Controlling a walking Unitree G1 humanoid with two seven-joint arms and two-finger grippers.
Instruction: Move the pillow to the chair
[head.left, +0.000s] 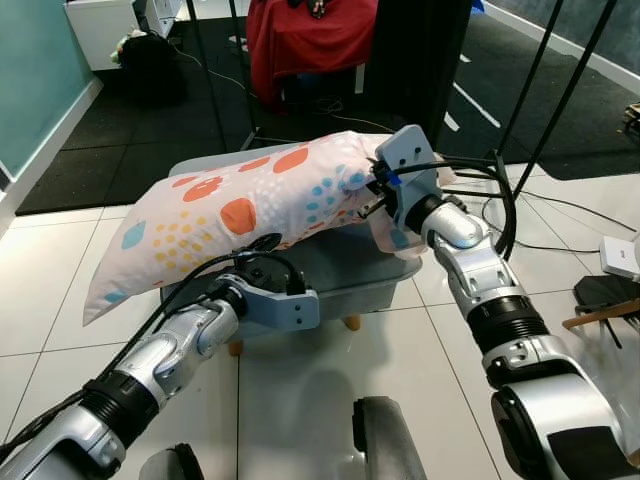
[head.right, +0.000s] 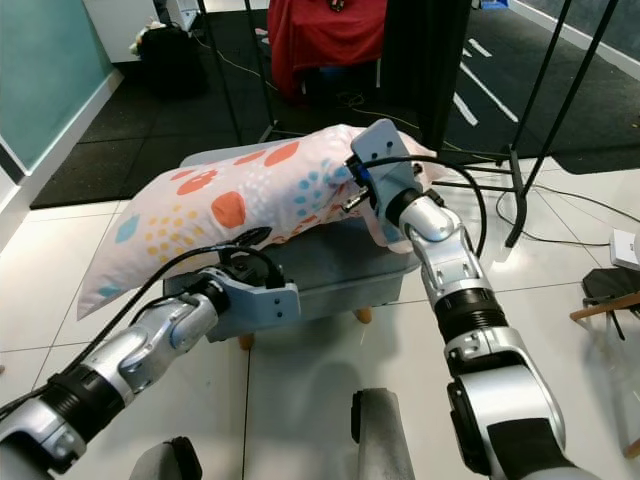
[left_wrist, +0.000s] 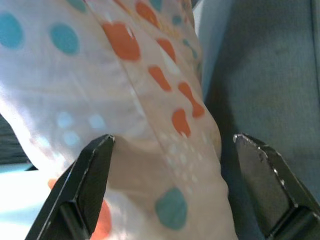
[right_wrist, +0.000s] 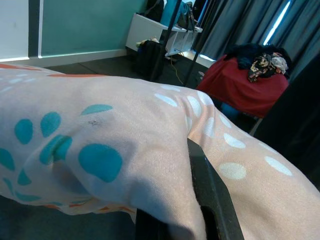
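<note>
A pale pillow (head.left: 240, 205) with orange and teal dots lies slanted across a low grey chair (head.left: 350, 275) with wooden feet, its left end hanging past the seat. My right gripper (head.left: 368, 197) is shut on the pillow's right end; one black finger (right_wrist: 210, 195) presses into the fabric in the right wrist view. My left gripper (head.left: 258, 244) sits at the pillow's front edge, above the seat. In the left wrist view its fingers (left_wrist: 90, 185) stand wide open, with the pillow (left_wrist: 150, 125) between them and the grey seat (left_wrist: 270, 75) beside it.
Behind the chair stand black stand poles (head.left: 545, 120) and something draped in red cloth (head.left: 310, 40). Cables (head.left: 560, 205) trail over the tiles at right, near a white box (head.left: 622, 258) and a wooden piece (head.left: 600, 315). A black bag (head.left: 150, 60) sits far left.
</note>
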